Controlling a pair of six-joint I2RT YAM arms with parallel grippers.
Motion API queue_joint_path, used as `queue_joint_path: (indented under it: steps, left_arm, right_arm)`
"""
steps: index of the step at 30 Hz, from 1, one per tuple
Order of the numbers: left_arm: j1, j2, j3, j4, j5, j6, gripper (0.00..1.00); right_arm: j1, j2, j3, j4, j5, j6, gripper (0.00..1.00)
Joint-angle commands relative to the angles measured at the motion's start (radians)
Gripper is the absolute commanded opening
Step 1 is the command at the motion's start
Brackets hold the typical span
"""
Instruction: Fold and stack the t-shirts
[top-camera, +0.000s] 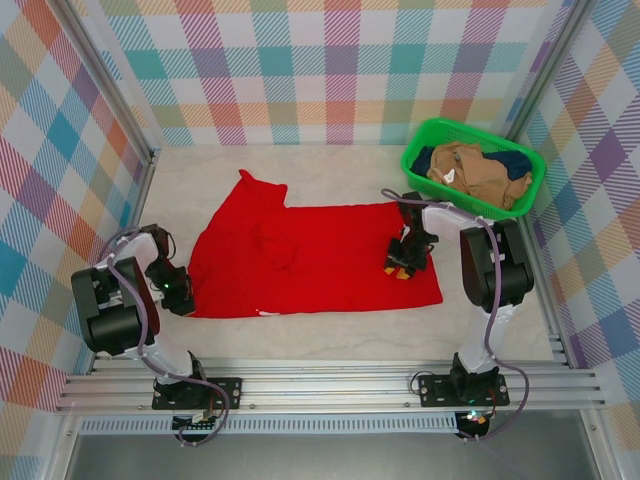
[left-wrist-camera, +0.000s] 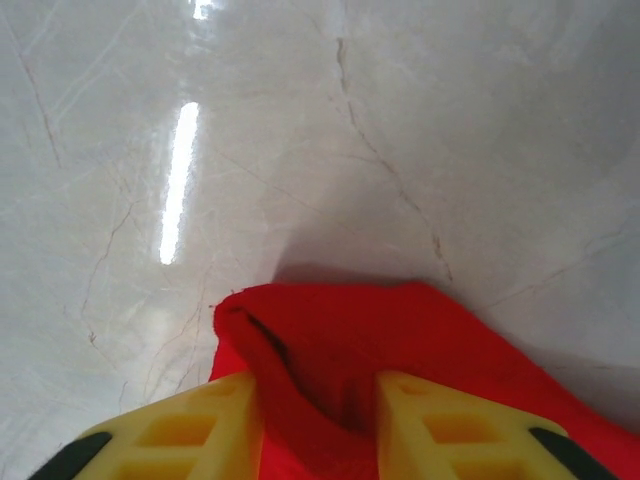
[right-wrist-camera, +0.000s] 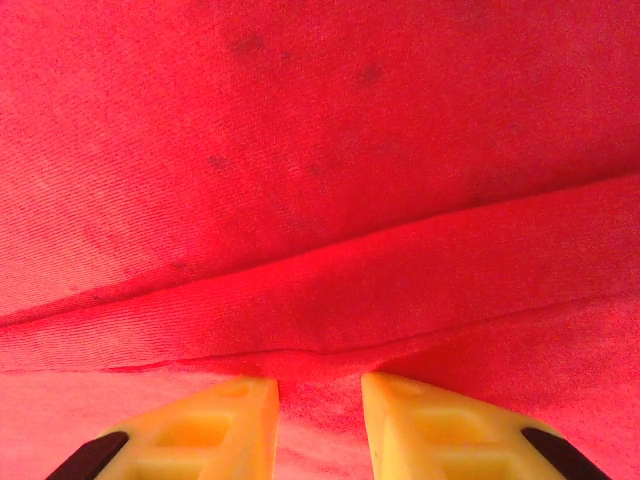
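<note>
While the top view has the red t-shirt (top-camera: 320, 255) spread mid-table, left gripper (top-camera: 178, 295) at its 8 o'clock corner and right gripper (top-camera: 403, 262) near 3 o'clock, I judge the first fold is in hand. On the left wrist, fingers (left-wrist-camera: 200, 425) clench a bunched red edge. On the right wrist, fingers (right-wrist-camera: 430, 420) straddle a crease and I cannot tell if they grip, so next I need an even lift.

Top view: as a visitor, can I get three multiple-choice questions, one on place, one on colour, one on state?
1. Where is the green basket? A far right corner B beside the left arm C at the near edge
2. The spread t-shirt is what colour? A navy B red C tan
3. The left pincer is: A wide open in the air B gripping red cloth C holding the basket
Answers: A, it sits at the table's far right; B, plainly red; B, cloth bunches between its fingers.
</note>
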Motion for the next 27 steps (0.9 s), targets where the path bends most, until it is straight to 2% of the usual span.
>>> queue_joint_path:
  steps: [1,8,13,20,27]
  left_arm:
    - [0.018,-0.052,-0.008,-0.081,-0.019,0.007,0.30]
    - [0.017,-0.078,-0.033,-0.099,0.000,0.039,0.30]
    - [0.018,-0.081,-0.055,-0.077,0.013,0.056,0.26]
    - [0.024,-0.058,-0.055,-0.058,-0.017,0.052,0.14]
    - [0.052,-0.098,-0.063,-0.078,-0.042,0.090,0.00]
  right_arm:
    - [-0.003,0.036,-0.002,-0.012,0.034,-0.016,0.29]
    - [-0.004,0.038,0.003,-0.019,0.035,-0.020,0.29]
    - [-0.003,0.036,0.003,-0.017,0.036,-0.018,0.29]
    - [-0.004,0.032,0.002,-0.011,0.032,-0.017,0.29]
    - [-0.005,0.035,0.000,-0.016,0.042,-0.013,0.29]
